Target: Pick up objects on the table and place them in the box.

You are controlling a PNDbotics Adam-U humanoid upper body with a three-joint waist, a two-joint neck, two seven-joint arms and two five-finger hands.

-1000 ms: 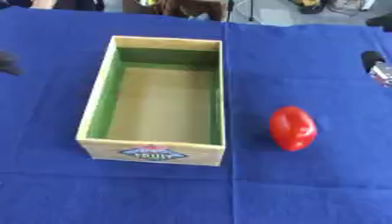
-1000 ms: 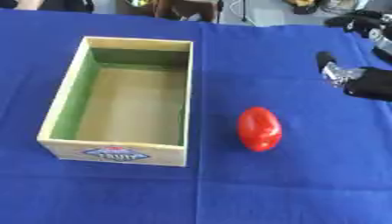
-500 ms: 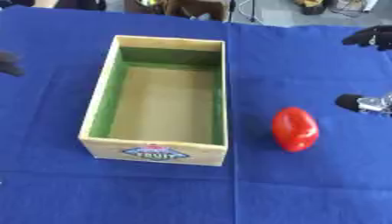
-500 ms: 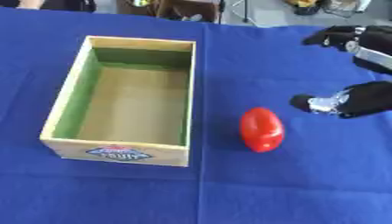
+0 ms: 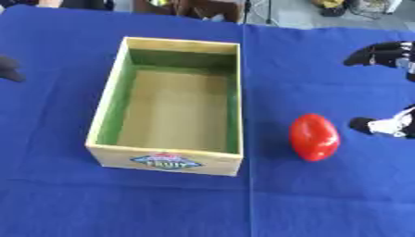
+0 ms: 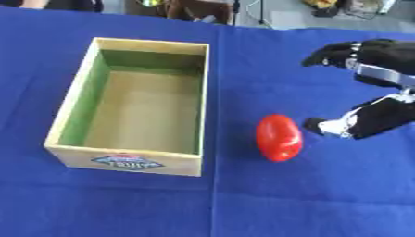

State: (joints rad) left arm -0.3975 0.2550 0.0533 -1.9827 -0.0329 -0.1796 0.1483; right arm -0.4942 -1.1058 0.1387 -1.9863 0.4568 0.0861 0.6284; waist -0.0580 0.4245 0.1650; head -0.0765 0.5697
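- Table (image 5: 324,194) covered in blue cloth, matte, a seam or fold running down past the box's right side.
- Box (image 6: 70,111): rectangular, open top, pale wood-coloured rim and outer walls, green inner walls, tan flat floor. Printed label with blue and red on its near end wall. Nothing inside. Sits left of centre.
- Red object (image 6: 279,137): smooth, glossy, egg-like oval, long axis running roughly near-to-far. Lies on the cloth to the right of the box, apart from it, not in the box.
- Right hand (image 6: 381,115) comes in from the right edge: black, with silver parts at the joints. Open, spread wide; upper fingers (image 6: 334,54) reach left well above the red object, lower digit's tip (image 6: 317,125) is just beside the object's right side. Contact with the object can't be told; nothing is held.
- Left hand (image 5: 8,69): only a dark rounded bit at the left edge of the left eye view, beside the box; can't tell whether open or closed.
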